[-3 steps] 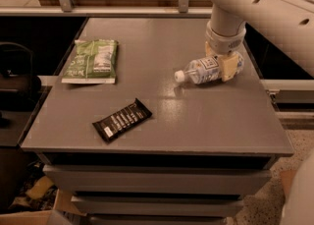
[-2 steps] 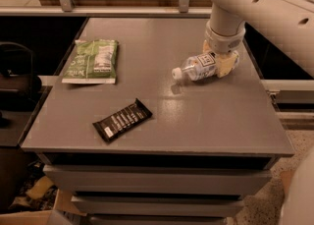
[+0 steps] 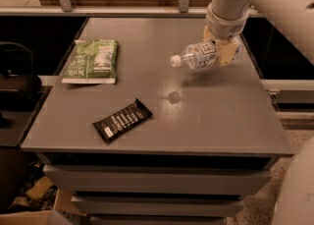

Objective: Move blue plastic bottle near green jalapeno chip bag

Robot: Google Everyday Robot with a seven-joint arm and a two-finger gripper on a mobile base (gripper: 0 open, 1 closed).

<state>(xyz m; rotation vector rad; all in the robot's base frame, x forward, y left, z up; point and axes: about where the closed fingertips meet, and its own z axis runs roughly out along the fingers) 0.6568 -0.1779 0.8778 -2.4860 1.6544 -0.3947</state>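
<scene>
In the camera view, the gripper (image 3: 218, 52) was clamped on the blue plastic bottle (image 3: 194, 56), holding it sideways just above the table (image 3: 221, 116), cap pointing left. The green jalapeno chip bag (image 3: 93, 61) lay well apart to the left, so the carry across was apparently not yet done.

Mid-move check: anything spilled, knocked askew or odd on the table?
Nothing stands out. The gripper holds the bottle sideways above the table at right rear, cap on, pointing left. The chip bag lies flat at left rear, the bar nearer the front. No spill shows.
</scene>
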